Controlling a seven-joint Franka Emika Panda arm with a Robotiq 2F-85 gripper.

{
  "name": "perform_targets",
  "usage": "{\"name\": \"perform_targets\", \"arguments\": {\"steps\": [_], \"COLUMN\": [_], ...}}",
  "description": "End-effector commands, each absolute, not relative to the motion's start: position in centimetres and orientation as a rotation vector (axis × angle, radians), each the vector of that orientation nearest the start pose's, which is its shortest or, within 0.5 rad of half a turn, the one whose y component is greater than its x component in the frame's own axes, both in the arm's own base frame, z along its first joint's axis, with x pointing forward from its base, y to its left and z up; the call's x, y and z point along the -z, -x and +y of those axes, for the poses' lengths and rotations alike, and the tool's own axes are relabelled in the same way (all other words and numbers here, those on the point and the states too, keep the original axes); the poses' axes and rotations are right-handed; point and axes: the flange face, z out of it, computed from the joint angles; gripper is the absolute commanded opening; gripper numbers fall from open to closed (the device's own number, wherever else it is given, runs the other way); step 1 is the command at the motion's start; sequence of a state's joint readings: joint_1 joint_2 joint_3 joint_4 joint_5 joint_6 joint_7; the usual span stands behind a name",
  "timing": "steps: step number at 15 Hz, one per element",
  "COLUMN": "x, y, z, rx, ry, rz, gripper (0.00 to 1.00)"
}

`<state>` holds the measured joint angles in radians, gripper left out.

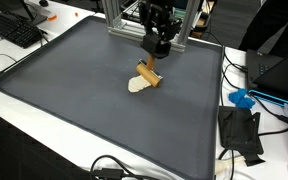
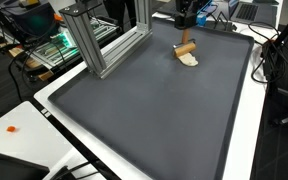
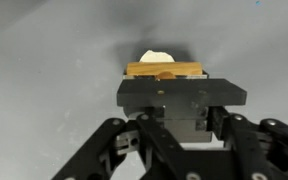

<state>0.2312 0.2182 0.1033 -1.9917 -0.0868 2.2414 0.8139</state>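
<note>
A small wooden roller is held nearly level over the dark grey mat (image 1: 74, 100), down against a cream-coloured lump (image 1: 137, 85). My black gripper (image 1: 156, 52) hangs straight over the roller, jaws drawn close and apparently shut on its upright handle. In an exterior view the gripper (image 2: 183, 30) sits at the mat's far end, above the roller (image 2: 185, 48) and the lump (image 2: 189, 60). In the wrist view the roller (image 3: 165, 70) and the lump (image 3: 156, 57) show just past the gripper (image 3: 182, 95). The contact itself is hidden by the gripper's dark body.
An aluminium frame (image 1: 119, 15) (image 2: 104, 40) stands at the mat's edge close to the gripper. A keyboard (image 1: 14, 28), a blue object (image 1: 242, 98) and black gear (image 1: 241, 135) lie on the white table around the mat (image 2: 154, 110).
</note>
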Motion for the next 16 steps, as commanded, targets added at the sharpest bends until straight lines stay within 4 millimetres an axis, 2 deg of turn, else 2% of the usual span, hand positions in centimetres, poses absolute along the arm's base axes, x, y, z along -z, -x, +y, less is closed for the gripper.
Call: {"name": "perform_targets", "arguments": {"steps": [1,2,5,12,16], "x": [-33.0,-33.5,-33.8,-33.1,-32.9], "y": [-55.5,-55.8,-56.2,-57.4,-57.5], "z": [20.1,20.2,19.9,18.1,17.7], "rx": [-0.054,0.009,0.053,0.154,0.176], "ry": [3.115,3.099,3.084,2.972,2.935], "rz": [0.638,0.644,0.695,1.057,1.185], "gripper": [0.29,0.29,0.29,0.29,0.29]}}
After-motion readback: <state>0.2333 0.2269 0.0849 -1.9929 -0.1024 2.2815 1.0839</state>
